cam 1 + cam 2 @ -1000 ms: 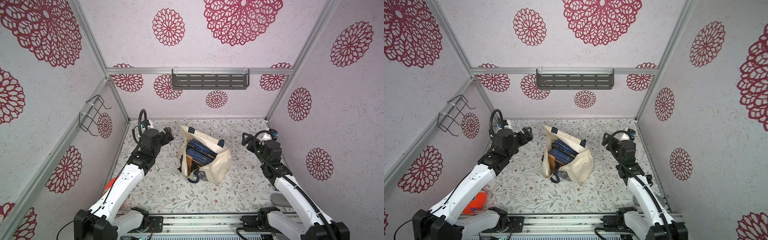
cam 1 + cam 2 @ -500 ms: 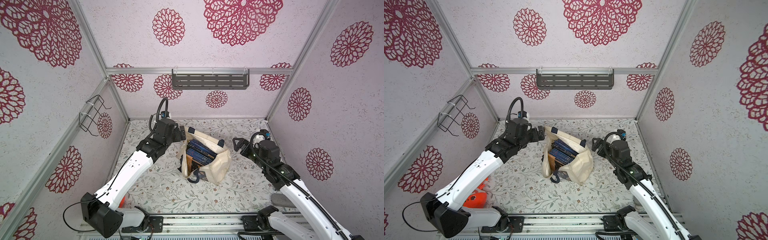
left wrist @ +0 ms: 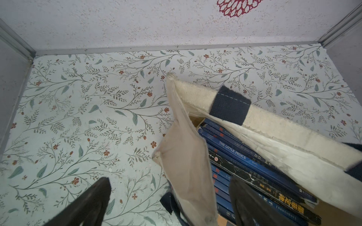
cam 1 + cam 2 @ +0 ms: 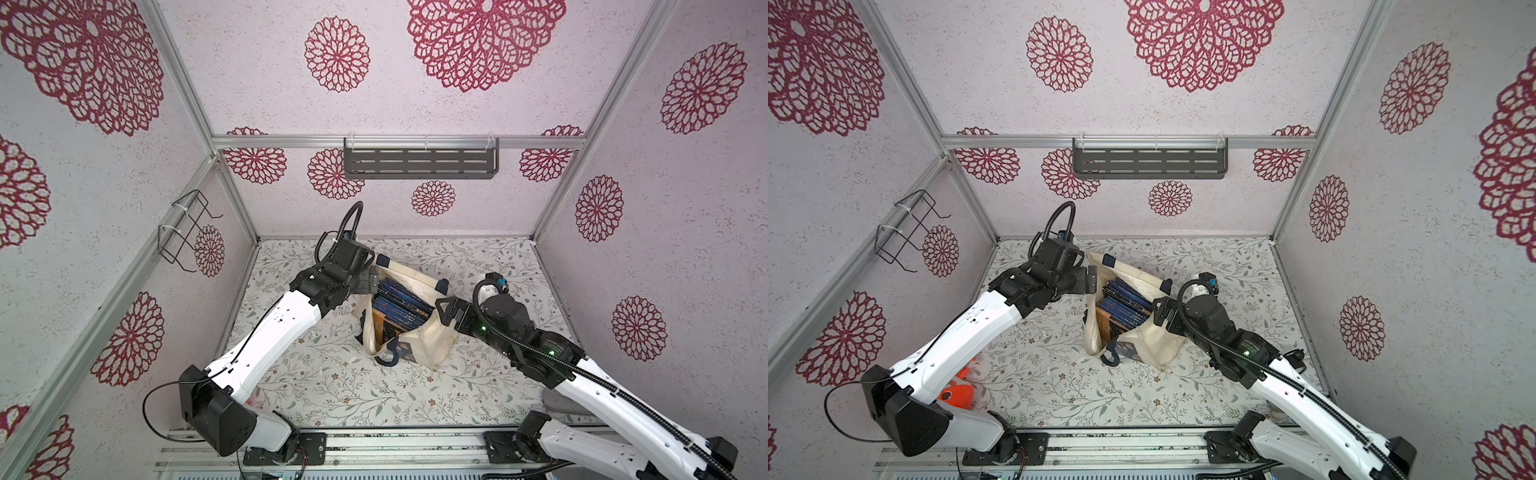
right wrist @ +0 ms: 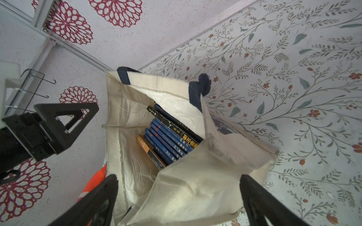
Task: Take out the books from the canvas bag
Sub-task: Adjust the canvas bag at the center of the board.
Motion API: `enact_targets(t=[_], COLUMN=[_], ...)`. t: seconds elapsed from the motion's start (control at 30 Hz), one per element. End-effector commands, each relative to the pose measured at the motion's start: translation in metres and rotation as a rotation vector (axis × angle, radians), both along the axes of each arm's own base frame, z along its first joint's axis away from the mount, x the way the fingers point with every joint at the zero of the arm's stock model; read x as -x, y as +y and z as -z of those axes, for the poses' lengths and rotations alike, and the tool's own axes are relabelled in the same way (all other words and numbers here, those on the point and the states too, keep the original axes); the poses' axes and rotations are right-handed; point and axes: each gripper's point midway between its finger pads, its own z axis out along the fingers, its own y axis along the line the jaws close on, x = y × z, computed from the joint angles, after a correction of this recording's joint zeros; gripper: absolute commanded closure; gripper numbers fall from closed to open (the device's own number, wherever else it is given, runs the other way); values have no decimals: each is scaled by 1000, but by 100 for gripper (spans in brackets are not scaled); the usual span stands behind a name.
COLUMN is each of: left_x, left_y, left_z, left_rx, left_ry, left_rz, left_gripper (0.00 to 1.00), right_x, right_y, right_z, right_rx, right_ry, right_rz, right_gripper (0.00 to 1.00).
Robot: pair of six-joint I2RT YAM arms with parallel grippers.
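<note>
L gripper [image 4: 371, 281] wide open, straddling left rim of canvas bag [image 4: 424, 343]; holds nothing. Bag standing, mouth gaping; books [image 4: 399, 305] inside, spines up. R gripper [image 4: 445, 312] open at right rim, empty. Step: prob. approach. Next: pin rim w/ one, pinch single book w/ other.

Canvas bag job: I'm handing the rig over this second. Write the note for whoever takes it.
Left gripper: open, empty, at the canvas bag rim on its own side, with the jaws either side of the bag's side panel.
Right gripper: open, empty, at the opposite rim.
The bag stands upright with its mouth open. The books are packed inside, blue ones plus an orange-brown one.
Done: both arms are placed at the bag. No book is out.
Left: grip and lift out every book.
</note>
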Motion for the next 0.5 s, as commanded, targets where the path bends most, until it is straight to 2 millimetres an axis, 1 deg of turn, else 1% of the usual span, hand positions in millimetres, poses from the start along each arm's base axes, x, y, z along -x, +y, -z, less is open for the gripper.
enact_targets(t=[0.0, 0.13, 0.23, 0.47], left_x=[-4, -11, -16, -27], left_y=[4, 0, -3, -2], left_z=[2, 5, 11, 22], left_rx=[-63, -64, -67, -88], left_ry=[12, 17, 30, 46], left_rz=[-21, -24, -25, -50], left_gripper=[2, 2, 2, 1], right_x=[-1, -3, -5, -14], right_y=[5, 12, 17, 26], right_z=[-9, 2, 7, 25], right_rx=[-33, -13, -8, 31], right_ry=[-12, 3, 6, 34], right_rz=[34, 41, 41, 46], right_gripper=[1, 1, 1, 1])
